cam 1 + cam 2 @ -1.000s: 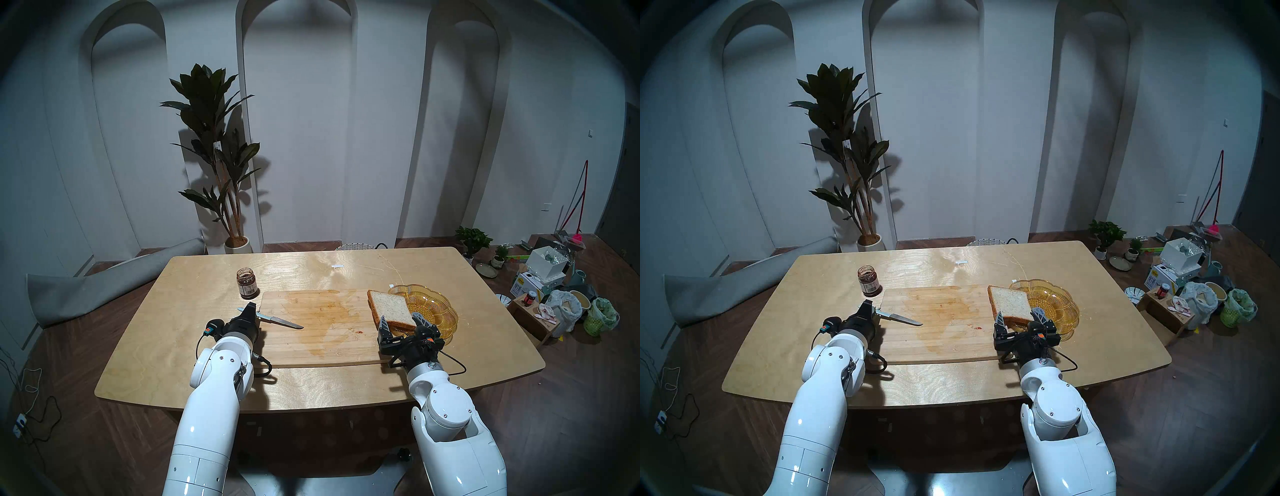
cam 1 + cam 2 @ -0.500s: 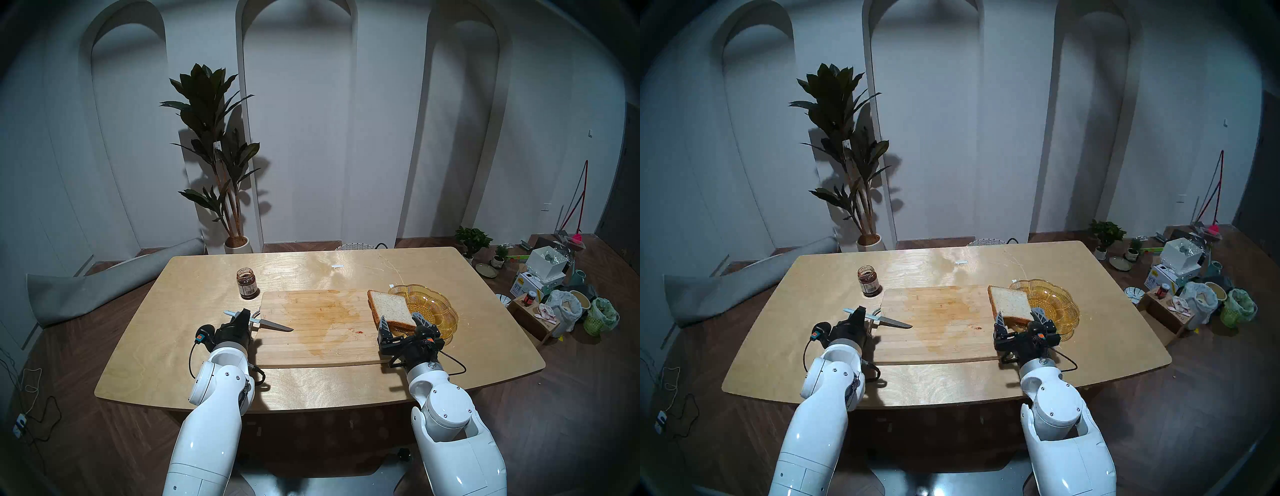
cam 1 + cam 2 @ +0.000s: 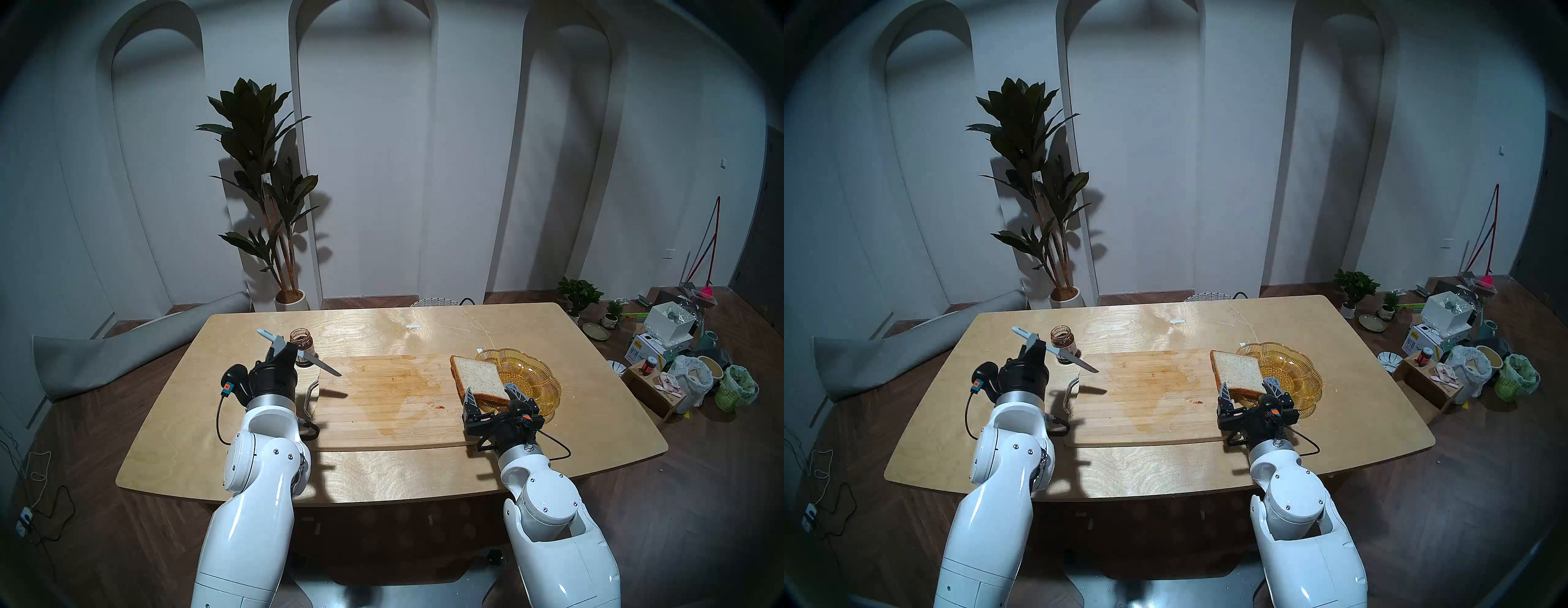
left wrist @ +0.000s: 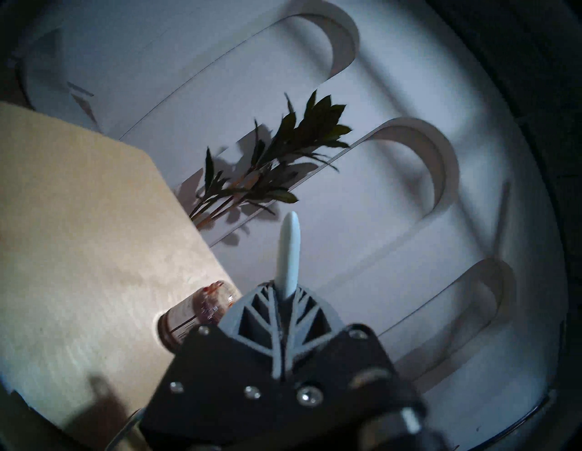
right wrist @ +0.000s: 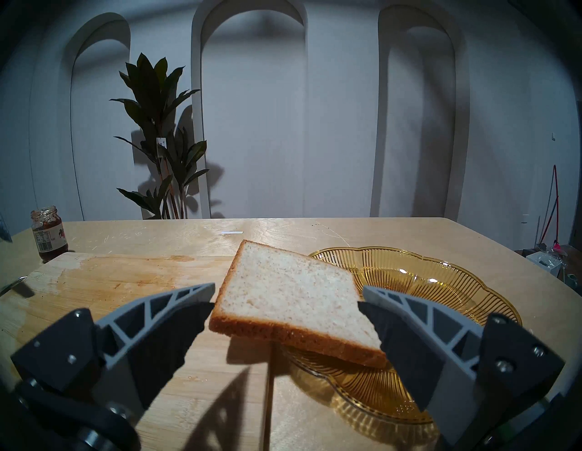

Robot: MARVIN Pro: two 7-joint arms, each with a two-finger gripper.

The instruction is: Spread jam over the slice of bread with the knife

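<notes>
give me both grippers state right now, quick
Left gripper: shut on the knife, lifted clear of the cutting board.
Right gripper: open, a finger on each side of the slice of bread, holding nothing.

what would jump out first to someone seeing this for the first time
The left gripper holds the knife in the air at the cutting board's left end, blade slanting down in front of the open jam jar. At the board's right end, the slice of bread leans on the amber glass dish, between the open right gripper's fingers.
</notes>
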